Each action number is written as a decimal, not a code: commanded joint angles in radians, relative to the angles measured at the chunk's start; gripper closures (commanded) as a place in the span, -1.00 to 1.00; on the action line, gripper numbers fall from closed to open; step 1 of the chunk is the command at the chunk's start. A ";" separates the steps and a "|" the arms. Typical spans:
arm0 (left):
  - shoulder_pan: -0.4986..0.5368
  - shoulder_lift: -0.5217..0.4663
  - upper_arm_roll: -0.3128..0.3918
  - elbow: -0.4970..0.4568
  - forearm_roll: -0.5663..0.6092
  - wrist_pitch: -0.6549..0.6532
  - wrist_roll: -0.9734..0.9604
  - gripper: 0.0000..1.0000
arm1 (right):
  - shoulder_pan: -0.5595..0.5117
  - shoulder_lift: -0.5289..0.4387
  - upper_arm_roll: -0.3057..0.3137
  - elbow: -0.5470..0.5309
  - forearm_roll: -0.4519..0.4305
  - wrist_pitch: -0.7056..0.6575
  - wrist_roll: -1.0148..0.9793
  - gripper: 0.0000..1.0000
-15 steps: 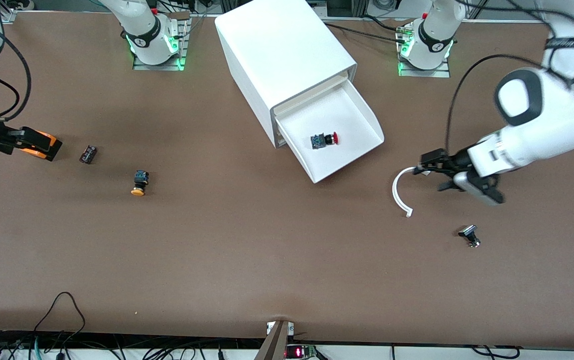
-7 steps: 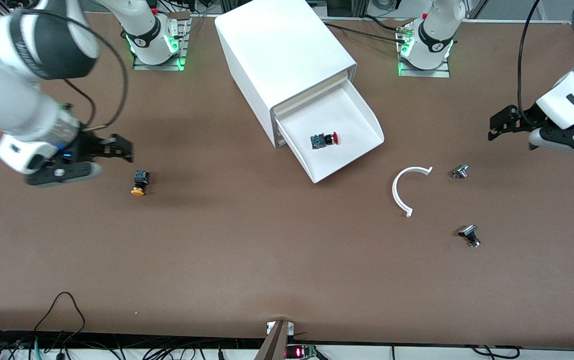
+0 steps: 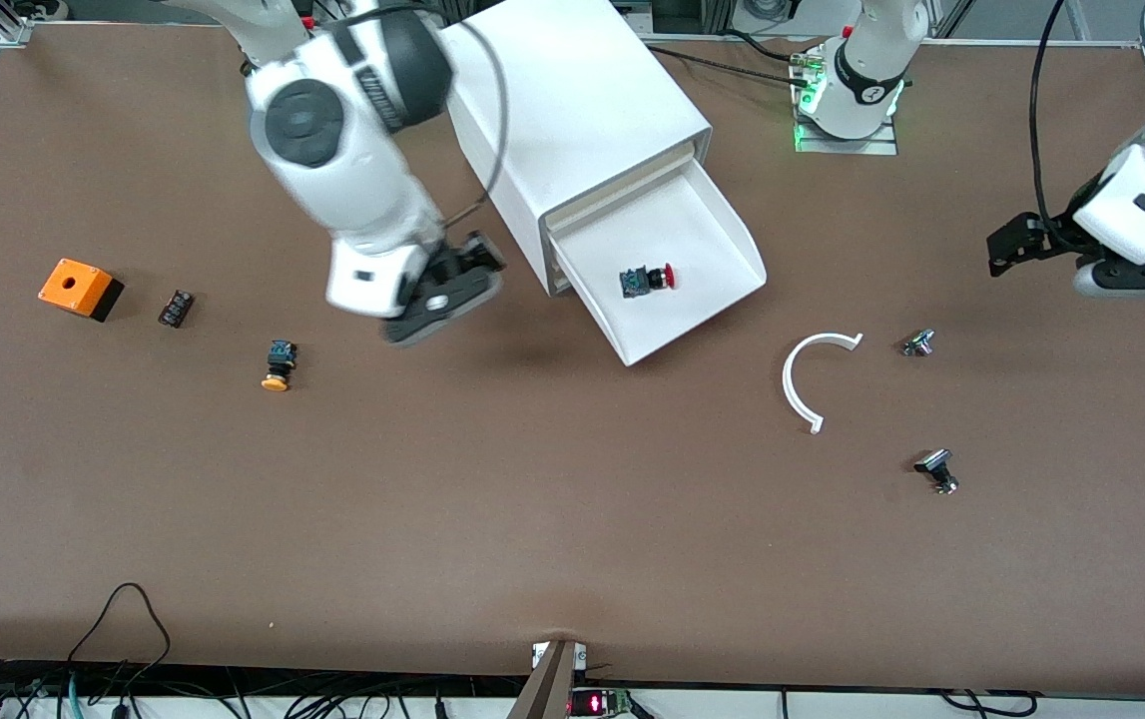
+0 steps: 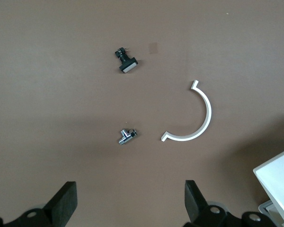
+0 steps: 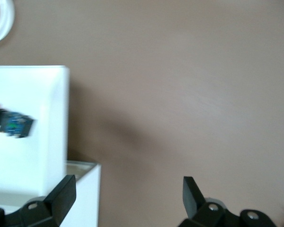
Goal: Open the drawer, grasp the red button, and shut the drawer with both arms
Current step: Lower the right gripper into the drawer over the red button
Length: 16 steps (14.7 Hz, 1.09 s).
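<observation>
Nearest the front camera, a small black switch [image 3: 934,470] is lying on the brown bench [image 3: 532,519] toward the left arm's end. A white curved strip [image 3: 804,379] is lying a little farther from the camera, and a small metal fitting [image 3: 917,344] is sitting just beside its upper end; in the left wrist view the strip [image 4: 194,118], the fitting [image 4: 127,136] and the switch [image 4: 126,62] are lying apart from one another on bare bench.

Toward the right arm's end, a button with an orange-yellow cap [image 3: 278,364] is lying on the bench, with a small dark block [image 3: 175,308] and an orange box [image 3: 80,289] farther toward that end.

The drawer [image 3: 722,225] is standing pulled out of the white cabinet [image 3: 572,110], and the red button [image 3: 647,280] is lying on its side on the drawer floor, touched by nothing.

The right tool [image 3: 452,285] is hanging over the bench just beside the cabinet's corner, fingers spread wide and empty; its wrist view is showing the drawer wall [image 5: 57,118] and the button [image 5: 12,123] inside.

The left tool [image 3: 1021,243] is hovering over the bench at the left arm's end, well apart from the drawer, fingers [image 4: 66,201] spread and gripping nothing.
</observation>
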 commanded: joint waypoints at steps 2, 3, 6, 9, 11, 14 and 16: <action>-0.036 0.046 0.045 0.070 -0.030 -0.043 -0.010 -1.00 | 0.120 0.200 -0.019 0.276 -0.048 0.001 -0.097 -1.00; -0.034 0.046 0.045 0.070 -0.031 -0.043 -0.010 -1.00 | 0.148 0.245 -0.019 0.336 -0.057 0.007 -0.106 -1.00; -0.032 0.046 0.045 0.070 -0.031 -0.043 -0.008 -1.00 | 0.188 0.328 -0.019 0.428 -0.060 0.023 -0.201 -1.00; -0.031 0.046 0.046 0.070 -0.034 -0.040 -0.008 -1.00 | 0.201 0.357 -0.017 0.427 -0.048 0.049 -0.425 -1.00; -0.031 0.044 0.045 0.068 -0.040 -0.040 -0.008 -1.00 | 0.221 0.371 0.005 0.422 -0.054 0.096 -0.441 -1.00; -0.031 0.044 0.045 0.068 -0.042 -0.040 -0.008 -1.00 | 0.234 0.371 0.012 0.389 -0.060 0.083 -0.514 -1.00; -0.031 0.044 0.045 0.067 -0.047 -0.040 -0.008 -1.00 | 0.247 0.369 0.012 0.356 -0.072 0.080 -0.534 -1.00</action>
